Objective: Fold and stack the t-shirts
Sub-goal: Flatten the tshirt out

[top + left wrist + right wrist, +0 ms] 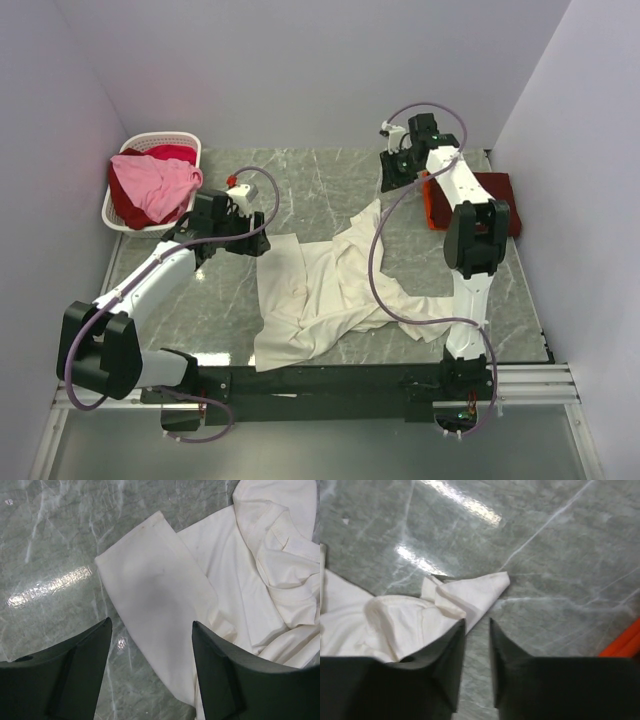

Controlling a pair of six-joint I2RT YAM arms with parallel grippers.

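A large cream-white t-shirt lies crumpled and spread across the middle of the marble table. My left gripper hangs open over its left sleeve, which lies flat, and its fingers touch nothing. My right gripper is at the shirt's far corner. Its jaws stand only a narrow gap apart with bare table between them, and the cloth lies just beside the left finger. A dark red t-shirt lies folded at the right. Pink and red t-shirts fill the basket.
The white slatted basket stands at the far left against the wall. An orange edge shows under the dark red shirt, also seen at the right wrist view's border as an orange strip. Walls close in the table on three sides.
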